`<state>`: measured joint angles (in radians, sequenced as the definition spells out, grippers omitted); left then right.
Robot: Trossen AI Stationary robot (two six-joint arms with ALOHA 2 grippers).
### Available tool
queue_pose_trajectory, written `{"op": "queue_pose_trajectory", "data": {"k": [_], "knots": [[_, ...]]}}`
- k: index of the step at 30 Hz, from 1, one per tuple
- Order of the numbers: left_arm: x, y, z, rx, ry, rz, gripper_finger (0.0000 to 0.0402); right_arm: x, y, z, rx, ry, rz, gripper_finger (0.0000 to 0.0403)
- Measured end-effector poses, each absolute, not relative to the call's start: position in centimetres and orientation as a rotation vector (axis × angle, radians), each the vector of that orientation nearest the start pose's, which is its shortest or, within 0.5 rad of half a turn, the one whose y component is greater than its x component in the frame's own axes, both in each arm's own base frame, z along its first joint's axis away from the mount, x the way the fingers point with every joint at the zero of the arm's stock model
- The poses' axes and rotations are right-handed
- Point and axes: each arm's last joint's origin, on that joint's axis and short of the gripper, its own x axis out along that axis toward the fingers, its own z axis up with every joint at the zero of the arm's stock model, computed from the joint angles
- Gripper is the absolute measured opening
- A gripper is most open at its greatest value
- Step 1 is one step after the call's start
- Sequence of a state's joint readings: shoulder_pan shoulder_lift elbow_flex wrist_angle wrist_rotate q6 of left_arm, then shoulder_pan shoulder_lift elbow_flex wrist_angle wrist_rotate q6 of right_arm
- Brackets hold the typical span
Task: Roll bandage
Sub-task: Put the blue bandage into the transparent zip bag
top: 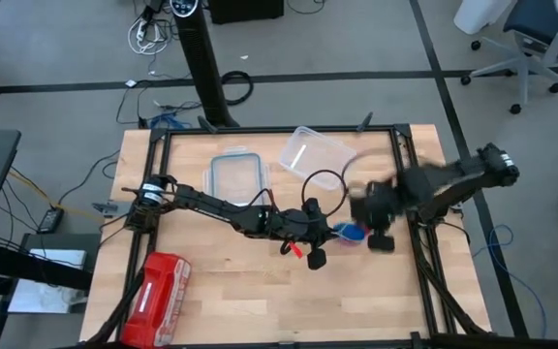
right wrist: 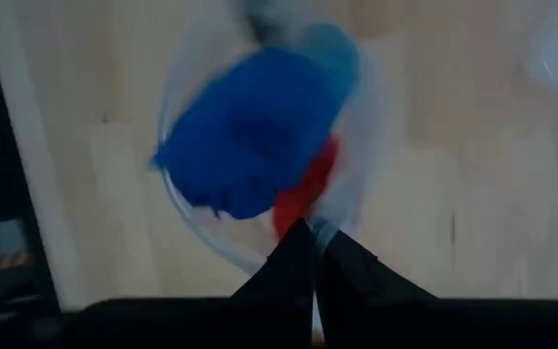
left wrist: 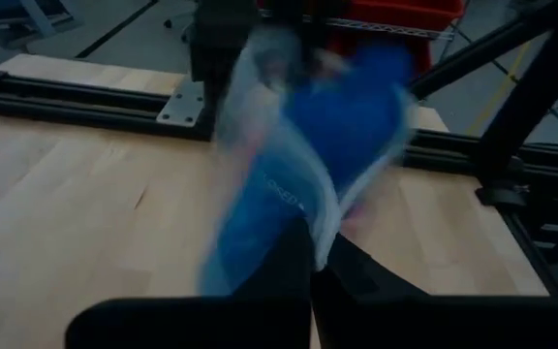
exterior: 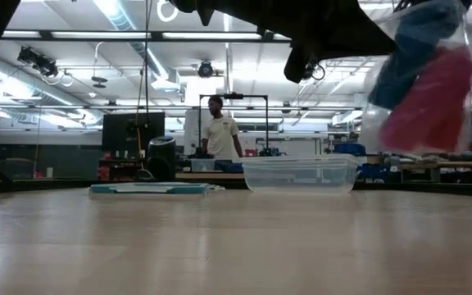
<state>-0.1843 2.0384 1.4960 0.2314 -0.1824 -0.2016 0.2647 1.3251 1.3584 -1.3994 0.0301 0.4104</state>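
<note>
- The bandage [right wrist: 260,131], a soft blue bundle, sits inside a clear plastic bag [right wrist: 352,145] with something red [right wrist: 303,194], held up off the table [top: 260,301] near its right-middle.
- The left gripper [left wrist: 313,247] and right gripper [right wrist: 313,242] each have their fingers pressed together on the bag's film.
- The bag looks light, limp and slippery; the bandage should squash and stretch easily.
- A better hold would likely be on the fabric itself, at a free end.
</note>
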Motion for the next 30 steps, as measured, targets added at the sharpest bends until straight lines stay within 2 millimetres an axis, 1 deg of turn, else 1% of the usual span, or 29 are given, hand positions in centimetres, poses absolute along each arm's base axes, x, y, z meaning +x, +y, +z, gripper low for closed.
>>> {"op": "queue_pose_trajectory", "data": {"k": [1, 2, 3, 4, 5, 6, 7, 8, 9, 10, 11, 12, 14, 16, 17, 19, 20, 22, 23, 26, 30], "knots": [[46.5, -8.1, 23.5, -0.143, 0.303, 0.029, 0.0001, 20.9, 5.3, 33.6, 0.186, 1.376, -0.034, 0.0], [46.4, -8.2, 23.5, -0.142, 0.302, 0.024, 0.0001, 21.0, 5.4, 33.7, 0.224, 1.378, 0.063, 0.0], [46.4, -8.2, 23.5, -0.142, 0.302, 0.022, 0.0001, 21.2, 5.8, 33.6, 0.233, 1.362, 0.116, 0.0], [46.4, -8.3, 23.5, -0.145, 0.304, 0.022, 0.0001, 21.4, 6.0, 33.5, 0.209, 1.351, 0.098, 0.0], [46.4, -8.2, 23.5, -0.15, 0.305, 0.026, 0.0001, 21.5, 5.8, 33.4, 0.172, 1.354, 0.021, 0.0], [46.5, -8.0, 23.5, -0.153, 0.303, 0.028, 0.0001, 21.2, 5.5, 33.4, 0.149, 1.381, -0.047, 0.0], [46.5, -8.0, 23.6, -0.155, 0.296, 0.027, 0.0001, 20.9, 5.0, 33.6, 0.154, 1.408, -0.073, 0.0], [46.5, -8.1, 23.7, -0.156, 0.285, 0.025, 0.0001, 20.8, 4.9, 33.6, 0.184, 1.413, -0.042, 0.0], [46.5, -8.1, 23.8, -0.157, 0.282, 0.022, 0.0001, 21.0, 5.2, 33.6, 0.213, 1.407, 0.028, 0.0], [46.5, -8.2, 23.8, -0.158, 0.284, 0.019, 0.0001, 21.1, 5.6, 33.5, 0.216, 1.406, 0.078, 0.0], [46.5, -8.0, 23.8, -0.161, 0.284, 0.022, 0.0001, 21.3, 5.9, 33.4, 0.209, 1.402, 0.09, 0.0], [46.5, -7.9, 23.7, -0.16, 0.287, 0.024, 0.0001, 21.4, 5.8, 33.4, 0.185, 1.403, 0.044, 0.0], [46.6, -7.9, 23.7, -0.159, 0.275, 0.02, 0.0001, 20.6, 4.9, 33.5, 0.162, 1.455, -0.081, 0.0], [46.6, -7.9, 24.0, -0.157, 0.268, 0.019, 0.0001, 20.8, 5.0, 33.1, 0.179, 1.465, -0.069, 0.0], [46.6, -7.8, 23.9, -0.156, 0.274, 0.024, 0.0001, 20.8, 5.4, 32.8, 0.215, 1.497, -0.008, 0.0], [46.6, -7.6, 23.7, -0.157, 0.281, 0.021, 0.0001, 21.1, 6.0, 32.8, 0.267, 1.498, 0.14, 0.0], [46.6, -7.7, 23.6, -0.157, 0.282, 0.018, 0.0001, 20.7, 5.9, 33.0, 0.26, 1.509, 0.144, 0.0], [46.6, -7.9, 23.8, -0.158, 0.273, 0.013, 0.0001, 20.6, 5.5, 32.8, 0.192, 1.514, -0.007, 0.0], [46.6, -7.8, 23.8, -0.158, 0.275, 0.017, 0.0001, 20.7, 5.4, 32.7, 0.18, 1.521, -0.047, 0.0], [46.6, -7.6, 23.7, -0.159, 0.281, 0.025, 0.0001, 20.7, 5.6, 32.8, 0.231, 1.534, 0.067, 0.0], [46.5, -7.8, 23.7, -0.159, 0.286, 0.02, 0.0001, 20.9, 5.8, 32.7, 0.218, 1.515, 0.082, 0.0002]]}}
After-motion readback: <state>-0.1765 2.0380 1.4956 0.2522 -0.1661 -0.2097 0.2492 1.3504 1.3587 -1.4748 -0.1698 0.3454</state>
